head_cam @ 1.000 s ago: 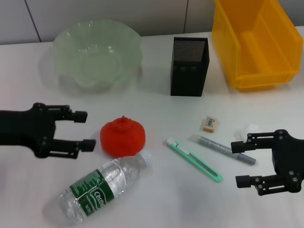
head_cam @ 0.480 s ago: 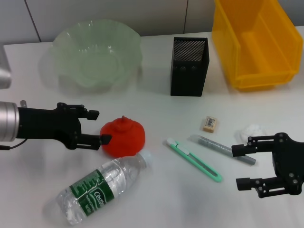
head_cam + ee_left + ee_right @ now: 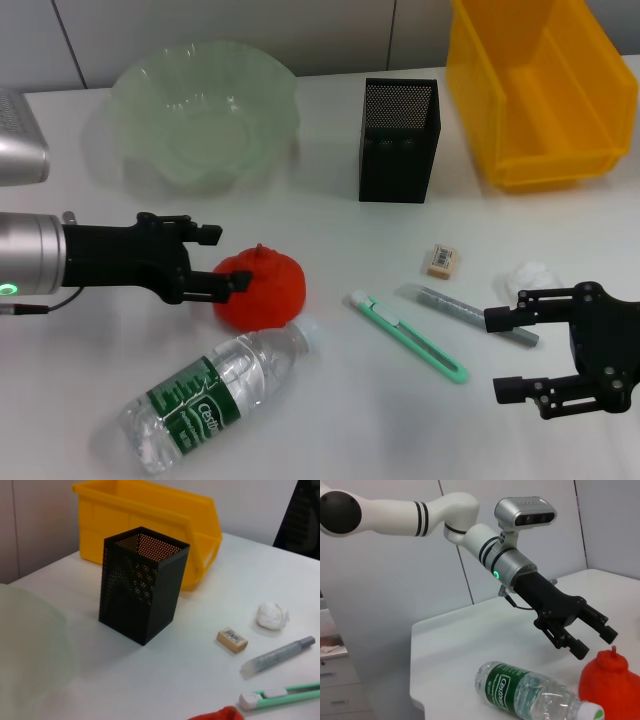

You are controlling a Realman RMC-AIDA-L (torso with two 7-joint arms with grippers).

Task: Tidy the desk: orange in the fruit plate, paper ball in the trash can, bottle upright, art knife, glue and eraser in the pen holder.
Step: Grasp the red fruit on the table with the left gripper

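1. the left gripper (image 3: 220, 261) is the one at work. it reaches in from the 9 o'clock side of the head view, low over the bench (image 3: 330, 400), and its jaws are spread, with nothing between them.

2. the orange (image 3: 262, 288) lies at 3 o'clock from these jaws, a little to the 6 o'clock side of the line they point along. the nearer fingertip seems to touch or nearly touch its left side; i cannot tell which. the far finger stands just past the upper left edge of the fruit.

3. the orange is round and somewhat flat, with a small stem up, so it has no long axis to consider. i judge that the jaws need to go further toward 3 o'clock, shift a little toward 6 o'clock and go lower until the fruit sits between them.

4. the left arm is clearly nearer to the orange. the right gripper (image 3: 518, 352) hangs at about 4 o'clock on the bench, jaws also spread and empty, well apart from the fruit.

5. the fruit plate (image 3: 205, 115) waits at 11 o'clock from the orange, so the carry would go up and left.

6. a risk: the bottle (image 3: 215, 395) lies on its side with its cap just beside the orange at 6 o'clock, and a low jaw could push it.
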